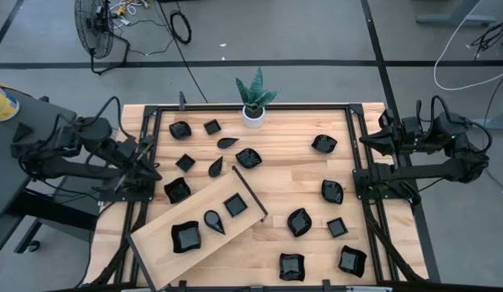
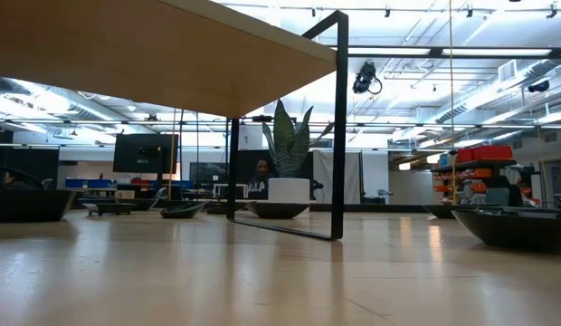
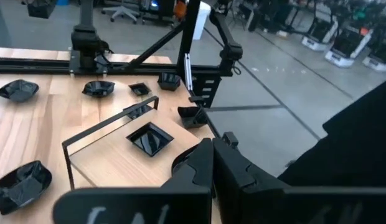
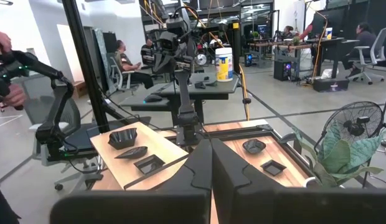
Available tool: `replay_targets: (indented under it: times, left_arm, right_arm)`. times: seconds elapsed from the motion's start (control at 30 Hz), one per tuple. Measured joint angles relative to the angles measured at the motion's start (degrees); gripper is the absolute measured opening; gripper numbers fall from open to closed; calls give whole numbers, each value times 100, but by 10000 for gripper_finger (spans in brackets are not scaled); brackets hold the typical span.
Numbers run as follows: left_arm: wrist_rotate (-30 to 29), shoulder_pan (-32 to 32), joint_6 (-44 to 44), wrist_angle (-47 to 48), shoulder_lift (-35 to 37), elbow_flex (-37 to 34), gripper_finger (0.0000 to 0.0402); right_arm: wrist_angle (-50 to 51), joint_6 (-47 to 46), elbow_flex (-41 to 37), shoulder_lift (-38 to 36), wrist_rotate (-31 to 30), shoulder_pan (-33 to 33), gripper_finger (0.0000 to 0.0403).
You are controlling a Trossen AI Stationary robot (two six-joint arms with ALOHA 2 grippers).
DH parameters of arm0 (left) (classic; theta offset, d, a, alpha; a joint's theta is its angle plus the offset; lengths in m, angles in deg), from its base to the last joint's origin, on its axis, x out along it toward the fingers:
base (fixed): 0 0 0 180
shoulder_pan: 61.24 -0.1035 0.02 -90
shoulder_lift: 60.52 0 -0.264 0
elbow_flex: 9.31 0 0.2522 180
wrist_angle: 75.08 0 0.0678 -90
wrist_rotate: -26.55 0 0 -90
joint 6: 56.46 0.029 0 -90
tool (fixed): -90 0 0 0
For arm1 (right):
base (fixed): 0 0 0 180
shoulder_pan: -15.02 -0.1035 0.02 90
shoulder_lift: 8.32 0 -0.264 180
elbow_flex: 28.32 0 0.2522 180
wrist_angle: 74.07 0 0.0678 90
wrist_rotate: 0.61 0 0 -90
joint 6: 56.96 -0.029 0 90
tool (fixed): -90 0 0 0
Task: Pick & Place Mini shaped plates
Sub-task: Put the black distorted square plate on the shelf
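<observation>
Several mini shaped plates, small glossy black dishes, lie scattered over the wooden table (image 1: 292, 174). Three more sit on the raised light wooden board (image 1: 204, 217): a square one (image 1: 235, 204), a teardrop one (image 1: 214, 221) and a wavy one (image 1: 185, 236). My left gripper (image 1: 150, 168) is shut and empty at the table's left edge, just above and beside the board's far left end; its fingers meet in the left wrist view (image 3: 211, 171). My right gripper (image 1: 367, 142) is shut and empty, drawn back at the table's right edge (image 4: 211, 163).
A white pot with a green plant (image 1: 255, 104) stands at the middle of the far edge. Black frame rails run along the table's left and right sides (image 1: 354, 162). The board rests on thin black legs (image 2: 339, 127). Bare wood lies at the table's centre.
</observation>
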Motion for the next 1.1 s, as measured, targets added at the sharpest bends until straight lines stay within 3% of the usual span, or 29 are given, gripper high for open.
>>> replay_targets:
  times: [0.3, 0.77, 1.1]
  left_arm:
    - [-64, 636, 55, 34, -668, 273, 3]
    - [-1349, 2250, -543, 433, -1437, 277, 4]
    - [-1738, 3212, -551, 453, -2102, 277, 4]
  right_arm:
    - [-2, 0, 0, 0, 0, -1, 2]
    - [1, -1, 0, 0, 1, -2, 2]
    - [1, 0, 0, -2, 1, -1, 2]
